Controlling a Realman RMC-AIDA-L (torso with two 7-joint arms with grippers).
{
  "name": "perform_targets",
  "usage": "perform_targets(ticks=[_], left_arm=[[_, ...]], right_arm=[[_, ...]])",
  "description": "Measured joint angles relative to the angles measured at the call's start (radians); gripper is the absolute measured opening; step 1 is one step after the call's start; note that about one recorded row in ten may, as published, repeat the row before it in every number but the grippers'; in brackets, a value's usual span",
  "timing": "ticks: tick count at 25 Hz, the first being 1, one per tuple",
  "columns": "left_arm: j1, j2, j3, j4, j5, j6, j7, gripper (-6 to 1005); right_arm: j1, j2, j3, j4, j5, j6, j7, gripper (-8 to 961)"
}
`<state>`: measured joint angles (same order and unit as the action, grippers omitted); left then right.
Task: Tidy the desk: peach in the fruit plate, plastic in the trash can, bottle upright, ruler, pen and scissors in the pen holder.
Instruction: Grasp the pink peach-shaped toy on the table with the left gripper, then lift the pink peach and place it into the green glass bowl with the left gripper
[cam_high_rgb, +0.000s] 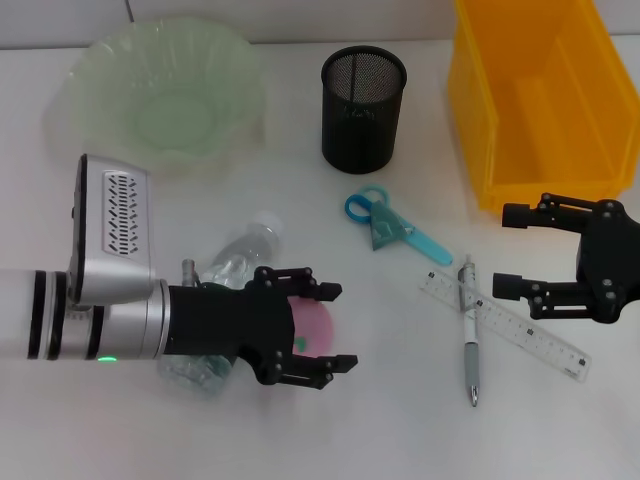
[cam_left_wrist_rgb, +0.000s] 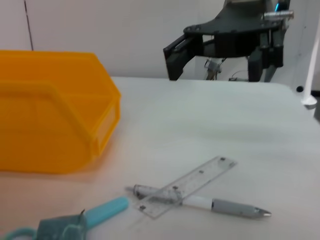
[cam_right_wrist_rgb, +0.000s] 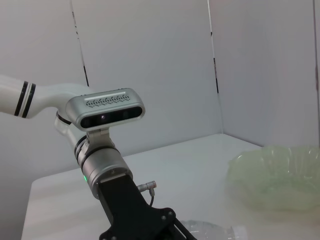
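My left gripper (cam_high_rgb: 315, 330) straddles the pink peach (cam_high_rgb: 312, 325) on the worktop (cam_high_rgb: 400, 420), jaws spread and not yet clamped, right gripper (cam_high_rgb: 515, 250) spread idle by the yellow bin (cam_high_rgb: 530, 100); closing off-centre could roll it against the fallen bottle (cam_high_rgb: 240, 262).

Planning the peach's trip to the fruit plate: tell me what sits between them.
The fallen bottle does. The peach sits between the left gripper's fingers, with the lying bottle just behind it, toward the fruit plate. Lifted, the peach should pass above the bottle to the plate.
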<state>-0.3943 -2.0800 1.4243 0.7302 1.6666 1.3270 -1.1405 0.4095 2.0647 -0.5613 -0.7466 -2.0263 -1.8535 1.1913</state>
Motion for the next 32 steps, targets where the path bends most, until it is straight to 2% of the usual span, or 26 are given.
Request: perform_targets(ticks=[8,13,16,24,29,32], left_arm=[[0.052,0.006,0.016,0.096,0.039,-0.028,-0.026,811],[0.061,0.005,0.023,0.122,0.092,-0.054,-0.042,738],[0.060,0.004,0.065,0.139,0.105,-0.093,-0.051,613],[0.067,0.002,0.098,0.200,0.133,-0.126,-0.085,283],[0.076,0.005,0.091,0.244,0.113,-0.112,-0.125,189],[0.083,0.008,0.055,0.279,0.054,-0.072,-0.130,145]], right_arm=[[-0.002,0.000,0.000,0.005,0.000,-0.001,0.001,824],[-0.001,0.000,-0.005,0.006,0.000,0.005,0.001,824],[-0.001,0.000,-0.004,0.007,-0.004,0.005,0.000,823],[-0.001,0.000,-0.002,0.008,-0.005,0.003,0.000,823],[-0.002,0.000,-0.002,0.007,-0.005,0.004,0.000,823],[-0.004,0.000,-0.002,0.007,-0.004,0.006,0.000,823]])
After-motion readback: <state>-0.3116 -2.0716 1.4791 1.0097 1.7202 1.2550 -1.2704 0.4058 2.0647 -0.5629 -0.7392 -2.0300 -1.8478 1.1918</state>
